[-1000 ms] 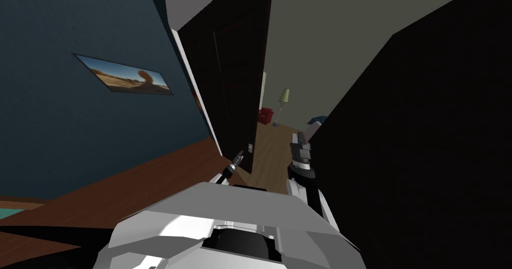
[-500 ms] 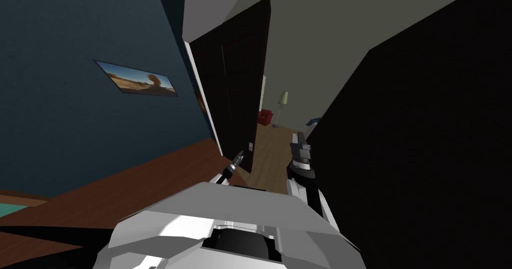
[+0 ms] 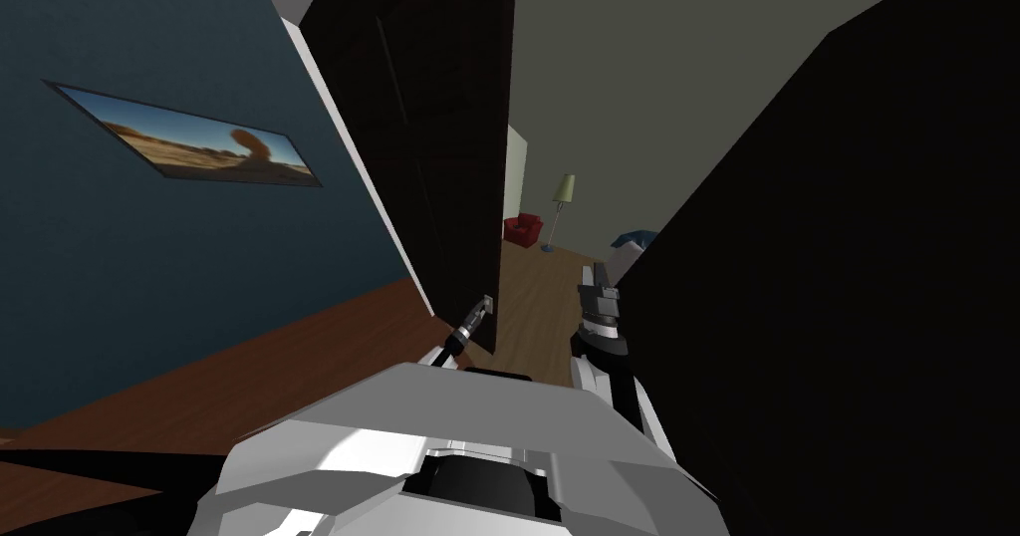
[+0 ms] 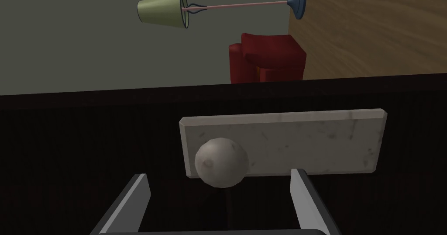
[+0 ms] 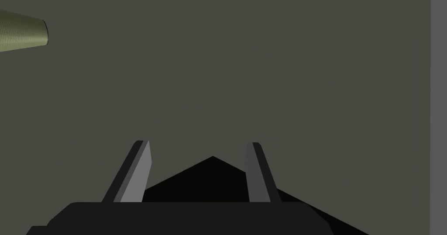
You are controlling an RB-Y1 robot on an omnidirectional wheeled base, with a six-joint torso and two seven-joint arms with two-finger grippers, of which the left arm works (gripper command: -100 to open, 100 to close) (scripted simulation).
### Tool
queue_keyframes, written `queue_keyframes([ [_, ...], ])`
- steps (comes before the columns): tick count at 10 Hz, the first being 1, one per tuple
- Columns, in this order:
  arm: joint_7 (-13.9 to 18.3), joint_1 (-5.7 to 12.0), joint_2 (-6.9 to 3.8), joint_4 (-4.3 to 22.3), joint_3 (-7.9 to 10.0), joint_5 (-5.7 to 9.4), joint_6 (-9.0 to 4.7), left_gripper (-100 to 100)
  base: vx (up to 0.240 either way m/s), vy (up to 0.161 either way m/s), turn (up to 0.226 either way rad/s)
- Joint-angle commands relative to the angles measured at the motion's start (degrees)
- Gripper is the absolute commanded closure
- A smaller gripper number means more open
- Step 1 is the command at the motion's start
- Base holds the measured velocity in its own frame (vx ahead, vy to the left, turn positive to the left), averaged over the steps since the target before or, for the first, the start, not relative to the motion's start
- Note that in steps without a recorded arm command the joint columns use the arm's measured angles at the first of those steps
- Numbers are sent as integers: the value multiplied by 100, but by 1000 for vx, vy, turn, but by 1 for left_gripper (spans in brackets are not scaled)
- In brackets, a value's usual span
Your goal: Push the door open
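The dark door stands partly open, and its free edge lies just ahead of me. My left gripper is at that edge, low on the door. In the left wrist view the left gripper is open, with its fingers against the dark door face. A round grey knob on a pale handle plate sits between the fingertips, and they do not clamp it. My right gripper hangs open to the right of the gap, and in its wrist view the right gripper faces a plain wall.
A white door frame and a blue wall with a landscape picture lie on the left. A black area takes up the right. Through the gap are a wooden floor, a red armchair and a floor lamp.
My head view moved closer to the door. The handle plate, which was a little ahead of the left fingertips, now sits at them. The right arm is unchanged.
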State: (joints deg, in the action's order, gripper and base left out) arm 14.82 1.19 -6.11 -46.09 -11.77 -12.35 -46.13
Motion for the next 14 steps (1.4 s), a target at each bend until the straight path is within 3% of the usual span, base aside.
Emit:
queue_keyframes([
  [1,-43,10,31,31,26,13,-20,-100,199,-74,-25],
  [3,-43,1,35,37,22,12,-25,-100,129,-30,-2],
  [4,-43,1,35,37,22,12,-25,100,-15,1,-5],
  [9,-43,1,35,37,22,12,-25,100,-12,4,-2],
  [14,-162,36,24,101,248,133,17,100,136,-65,29],
])
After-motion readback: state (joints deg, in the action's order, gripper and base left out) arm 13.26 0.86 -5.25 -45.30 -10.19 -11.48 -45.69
